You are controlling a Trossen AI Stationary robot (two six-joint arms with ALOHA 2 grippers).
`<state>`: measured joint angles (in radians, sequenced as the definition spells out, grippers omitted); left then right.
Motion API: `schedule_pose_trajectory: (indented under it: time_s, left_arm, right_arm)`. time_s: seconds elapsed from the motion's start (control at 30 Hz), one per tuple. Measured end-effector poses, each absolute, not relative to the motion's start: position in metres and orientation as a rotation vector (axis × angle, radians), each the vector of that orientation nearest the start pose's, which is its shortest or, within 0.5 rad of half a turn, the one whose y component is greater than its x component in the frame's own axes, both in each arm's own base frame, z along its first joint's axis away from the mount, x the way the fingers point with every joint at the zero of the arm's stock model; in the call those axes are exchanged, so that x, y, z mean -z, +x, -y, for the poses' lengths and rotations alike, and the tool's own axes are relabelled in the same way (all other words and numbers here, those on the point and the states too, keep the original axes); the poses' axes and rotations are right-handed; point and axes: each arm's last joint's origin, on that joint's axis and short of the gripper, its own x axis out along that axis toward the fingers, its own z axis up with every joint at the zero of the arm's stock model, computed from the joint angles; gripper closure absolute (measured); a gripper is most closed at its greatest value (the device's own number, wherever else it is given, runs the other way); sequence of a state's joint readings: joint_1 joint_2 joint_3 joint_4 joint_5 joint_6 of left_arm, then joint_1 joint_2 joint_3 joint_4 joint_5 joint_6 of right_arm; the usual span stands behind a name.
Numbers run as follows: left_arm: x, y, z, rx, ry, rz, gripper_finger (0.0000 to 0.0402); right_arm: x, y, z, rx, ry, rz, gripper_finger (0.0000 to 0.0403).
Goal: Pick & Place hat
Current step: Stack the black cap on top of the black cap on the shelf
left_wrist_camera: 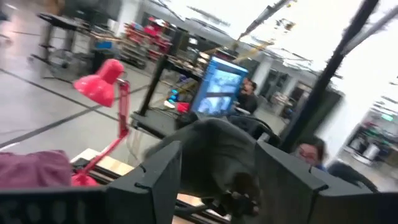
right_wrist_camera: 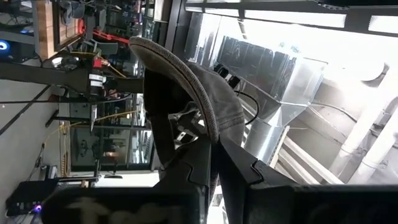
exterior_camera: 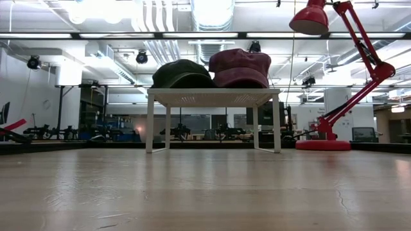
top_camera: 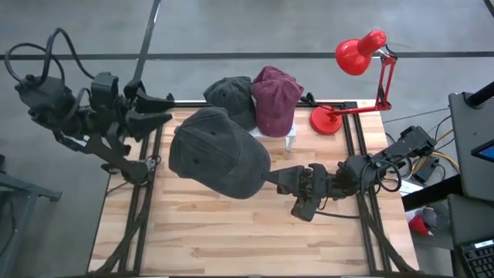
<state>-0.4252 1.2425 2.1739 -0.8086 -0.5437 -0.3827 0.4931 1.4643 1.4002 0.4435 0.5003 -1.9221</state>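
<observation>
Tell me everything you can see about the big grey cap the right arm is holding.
The grey cap is dark charcoal, soft washed fabric, with a stitched panel crown and eyelets. It hangs in the air over the table, crown up, missing from the low view. The right gripper pinches its brim edge, jaws shut; the right wrist view shows that curved brim from below. The left gripper stands apart, open. Two more caps sit on a rack behind.

High view overhead; low view level; both share lamp (top_camera: 359,58).

Wooden table (top_camera: 231,232) — stand (exterior_camera: 212,97), lamp (top_camera: 359,69)
</observation>
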Motion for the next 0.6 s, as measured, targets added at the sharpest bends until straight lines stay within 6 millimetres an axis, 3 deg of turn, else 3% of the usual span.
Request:
schedule_pose_trajectory:
  time_s: [0.13, 0.6]
  left_arm:
    - [-0.598, 0.117, 0.036, -0.125, -0.456, 0.142, 0.0199]
    - [-0.594, 0.134, 0.045, -0.048, -0.525, 0.106, 0.0199]
  right_arm:
    - [-0.445, 0.294, -0.142, 0.315, -1.722, 0.211, 0.0390]
    - [-0.444, 0.295, -0.143, 0.306, -1.728, 0.205, 0.0390]
